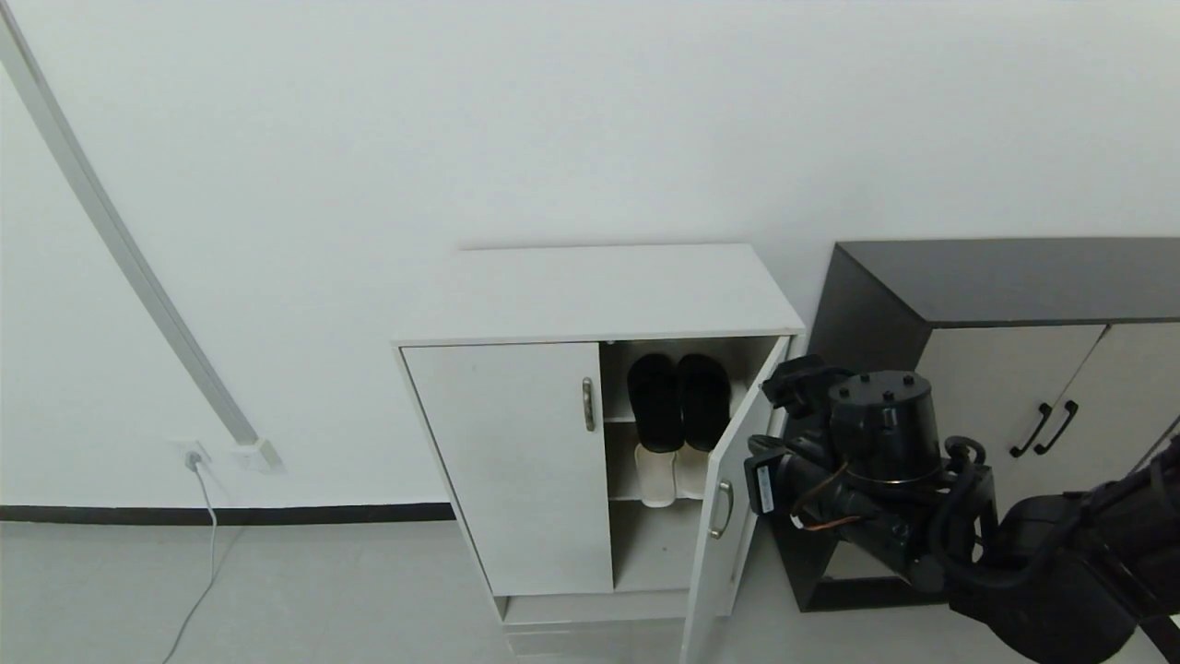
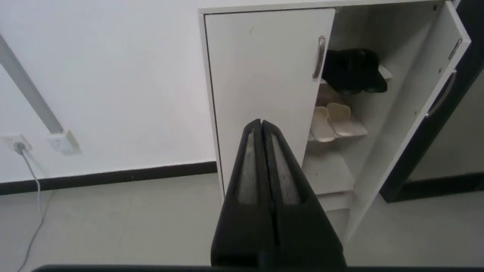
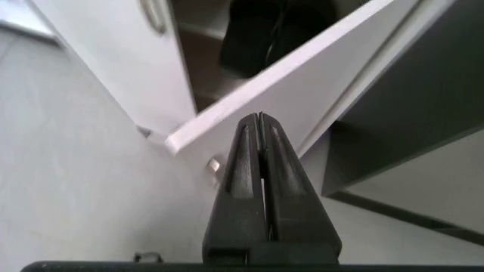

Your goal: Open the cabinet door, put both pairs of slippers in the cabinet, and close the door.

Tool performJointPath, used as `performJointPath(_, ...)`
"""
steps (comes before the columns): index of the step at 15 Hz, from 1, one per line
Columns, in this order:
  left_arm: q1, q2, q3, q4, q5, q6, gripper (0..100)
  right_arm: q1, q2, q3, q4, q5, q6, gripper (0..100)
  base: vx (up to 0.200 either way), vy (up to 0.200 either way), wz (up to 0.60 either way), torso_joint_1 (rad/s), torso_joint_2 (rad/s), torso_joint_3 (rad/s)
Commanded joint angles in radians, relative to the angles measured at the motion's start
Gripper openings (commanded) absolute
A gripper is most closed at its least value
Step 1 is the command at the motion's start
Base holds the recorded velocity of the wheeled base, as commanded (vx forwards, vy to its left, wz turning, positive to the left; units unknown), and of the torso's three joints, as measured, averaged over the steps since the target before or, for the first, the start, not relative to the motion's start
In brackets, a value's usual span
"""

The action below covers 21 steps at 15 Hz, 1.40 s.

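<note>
The white cabinet [image 1: 599, 290] stands against the wall with its left door [image 1: 507, 461] closed and its right door [image 1: 737, 480] swung partly open. A black pair of slippers [image 1: 679, 401] sits on the upper shelf. A white pair of slippers [image 1: 671, 475] sits on the shelf below. My right arm [image 1: 867, 461] is on the outer side of the open door, near its handle [image 1: 721, 509]. My right gripper [image 3: 261, 117] is shut and empty, its tips close to the door's edge [image 3: 287, 75]. My left gripper [image 2: 261, 125] is shut and empty, well back from the cabinet front.
A dark cabinet [image 1: 996, 277] with pale doors stands just right of the open door, behind my right arm. A wall socket with a hanging cable [image 1: 195, 456] and a slanted conduit [image 1: 120, 240] are to the left. Bare grey floor [image 1: 277, 590] lies before the cabinet.
</note>
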Motion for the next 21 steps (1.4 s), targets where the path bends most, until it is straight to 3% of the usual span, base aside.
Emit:
performJointPath(1, 0.000, 0.000, 0.000, 0.000, 0.000, 0.000, 0, -0.003, 0.022, 0.021, -0.002, 0.003, 0.000, 0, 0.000, 0.000, 0.00, 0.000, 0.00, 0.000)
performJointPath(7, 0.000, 0.000, 0.000, 0.000, 0.000, 0.000, 0, -0.021, 0.151, -0.064, -0.063, 0.010, 0.004, 0, 0.000, 0.000, 0.00, 0.000, 0.00, 0.000)
performJointPath(12, 0.000, 0.000, 0.000, 0.000, 0.000, 0.000, 0, -0.040, 0.266, -0.242, -0.065, 0.013, 0.004, 0, 0.000, 0.000, 0.00, 0.000, 0.00, 0.000)
performJointPath(21, 0.000, 0.000, 0.000, 0.000, 0.000, 0.000, 0, -0.095, 0.415, -0.450, -0.060, 0.033, 0.011, 0, 0.000, 0.000, 0.00, 0.000, 0.00, 0.000)
